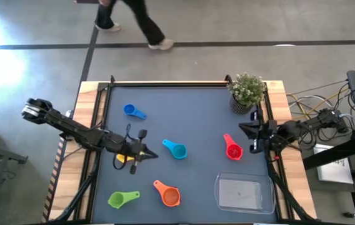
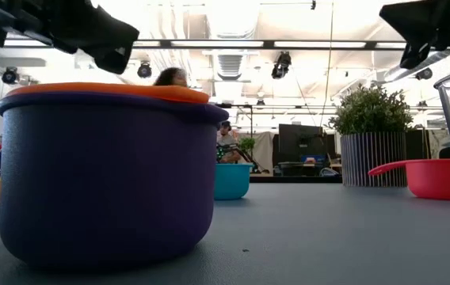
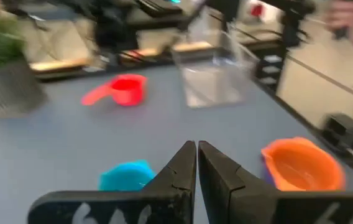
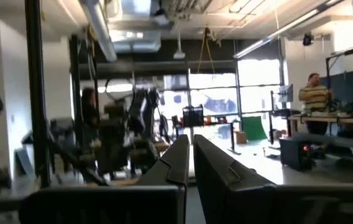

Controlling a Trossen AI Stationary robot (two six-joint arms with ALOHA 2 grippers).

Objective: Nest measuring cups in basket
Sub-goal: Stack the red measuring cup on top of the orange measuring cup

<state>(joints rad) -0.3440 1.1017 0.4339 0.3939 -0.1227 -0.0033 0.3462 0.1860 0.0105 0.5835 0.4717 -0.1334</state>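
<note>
Jaws: left gripper [image 1: 147, 154] pressed together over the yellow cup [image 1: 122, 159]; right gripper [image 1: 245, 129] pressed together, idle at 3 o'clock.
Basket [image 1: 245, 193]: 5 o'clock on the surface, no cups inside.
Around: teal cup [image 1: 177, 150] centre, red cup [image 1: 232, 149] beside the plant [image 1: 247, 91].
Foreground: orange cup [image 1: 169, 194] nested in purple.
</note>
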